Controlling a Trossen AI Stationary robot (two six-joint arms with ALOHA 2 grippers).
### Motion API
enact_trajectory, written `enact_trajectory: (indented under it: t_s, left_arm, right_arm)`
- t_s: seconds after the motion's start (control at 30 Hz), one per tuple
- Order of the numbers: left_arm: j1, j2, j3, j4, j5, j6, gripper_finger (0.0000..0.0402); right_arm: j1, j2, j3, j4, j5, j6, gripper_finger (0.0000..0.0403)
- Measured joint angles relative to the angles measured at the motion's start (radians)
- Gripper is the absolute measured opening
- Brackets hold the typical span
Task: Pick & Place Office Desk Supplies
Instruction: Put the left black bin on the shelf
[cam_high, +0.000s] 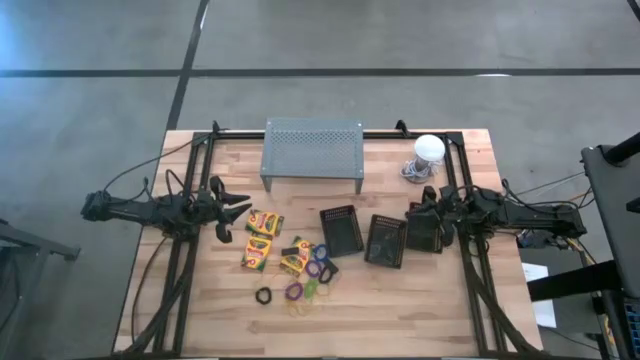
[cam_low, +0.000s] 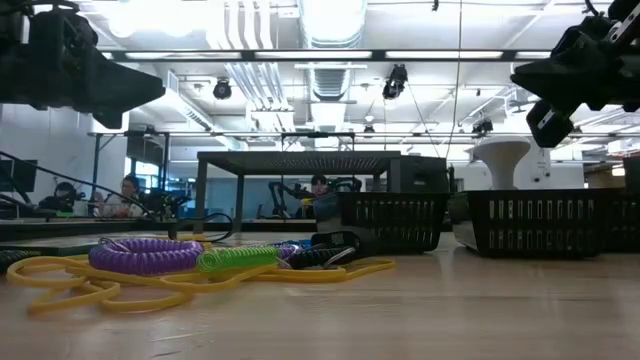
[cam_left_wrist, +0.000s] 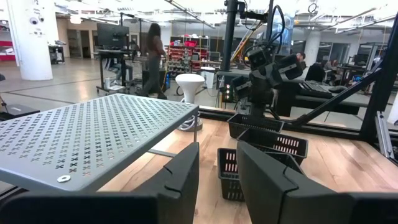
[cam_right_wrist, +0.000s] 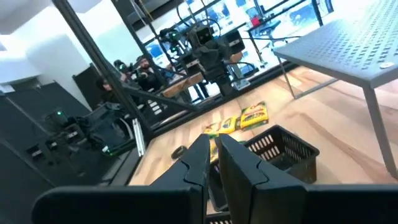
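Note:
Three yellow-and-green crayon boxes lie flat left of centre. A heap of coloured band loops lies near them; the purple, green and yellow loops show in the low view. Three black mesh baskets stand in a row on the right. My left gripper hovers open left of the crayon boxes. My right gripper is raised above the rightmost basket with its fingers close together, touching nothing.
A grey perforated metal stand stands on its legs at the far edge. A white dome sits at the far right with a cable. Black frame rails run along both table sides. Bare wood lies along the near edge. People sit in the room behind.

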Motion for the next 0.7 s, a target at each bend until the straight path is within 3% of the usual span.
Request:
enact_trajectory:
  t_s: [0.27,0.43,0.5,0.63,0.7]
  left_arm:
    - [0.0,0.0,0.0,0.0,0.0,0.0,0.0113]
    - [0.0,0.0,0.0,0.0,0.0,0.0,0.0113]
    - [0.0,0.0,0.0,0.0,0.0,0.0,0.0113]
    - [0.0,0.0,0.0,0.0,0.0,0.0,0.0113]
    - [0.0,0.0,0.0,0.0,0.0,0.0,0.0113]
  right_arm:
    - [0.0,-0.002,0.0,0.07,0.005,0.021,0.0031]
    - [0.0,0.025,-0.004,0.232,0.18,-0.032,0.0031]
    - [0.0,0.055,-0.004,0.303,0.119,-0.146,0.0031]
    - [0.001,0.14,-0.005,0.436,-0.178,-0.251,0.0031]
    - [0.001,0.203,-0.005,0.5,-0.219,-0.266,0.0031]
